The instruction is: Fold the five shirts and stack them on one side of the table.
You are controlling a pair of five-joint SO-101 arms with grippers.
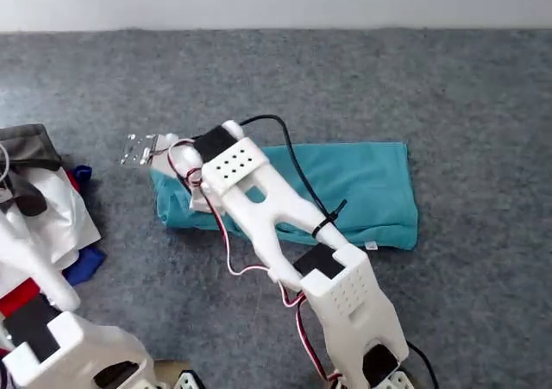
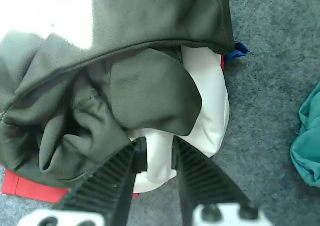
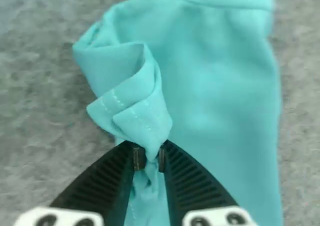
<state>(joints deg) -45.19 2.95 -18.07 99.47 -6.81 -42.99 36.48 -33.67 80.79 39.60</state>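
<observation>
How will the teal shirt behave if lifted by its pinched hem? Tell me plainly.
Probably floppy: the teal shirt bunches into soft folds where the right pincer pinches its hem. Lifted from there, it would likely hang and unfold, since the rest only lies flat on the table. It looks thin, so probably light.

Occlusions and cut-offs: shirt pile [image 1: 52, 221], teal shirt [image 1: 362, 191].
High view: shirt pile runs off the picture's edge, with the left arm [image 1: 30, 264] lying across part of it. Left wrist view: under the dark shirt [image 2: 140, 85], the white shirt [image 2: 210, 105] shows as a large patch, the red shirt [image 2: 25, 188] and blue shirt [image 2: 239, 49] as slivers only; their folds can't be judged. Right arm [image 1: 259, 199] covers one end of the teal shirt in the high view. Right wrist view: cloth pinched in the right claw [image 3: 148, 156] disappears between the jaws; shirt's far end cut by the edge.
</observation>
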